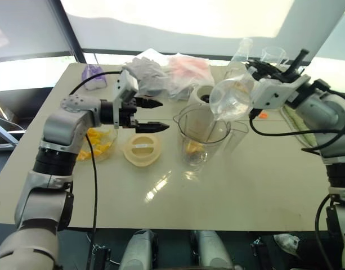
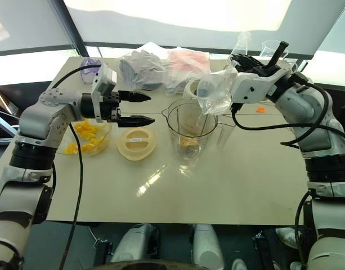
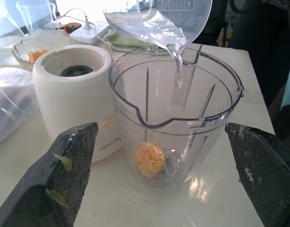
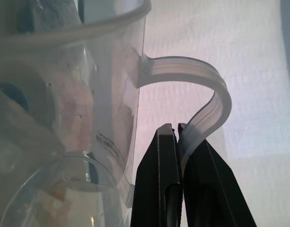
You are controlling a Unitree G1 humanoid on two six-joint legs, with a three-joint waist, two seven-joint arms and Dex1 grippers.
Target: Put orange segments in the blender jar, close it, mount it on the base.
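The blender jar (image 1: 200, 135) stands upright and uncovered in the middle of the table, with an orange segment (image 3: 149, 159) at its bottom. Just behind it is the cream base (image 1: 201, 94) with its black socket. More orange segments (image 1: 96, 145) lie in a glass bowl at the left. My left gripper (image 1: 164, 116) hovers open to the left of the jar, pointing at it, with nothing between its fingers. My right gripper (image 4: 177, 130) is shut on the handle of a clear beaker (image 1: 231, 98), which is tilted over the jar's mouth, and water runs from it into the jar.
A pale-yellow round lid (image 1: 142, 149) lies flat below my left gripper. Crumpled plastic bags (image 1: 166, 70) and a purple object (image 1: 93, 76) sit at the back. A glass flask (image 1: 242, 53) and another beaker (image 1: 273, 56) stand at the back right. A green cloth (image 1: 296, 121) lies at the right.
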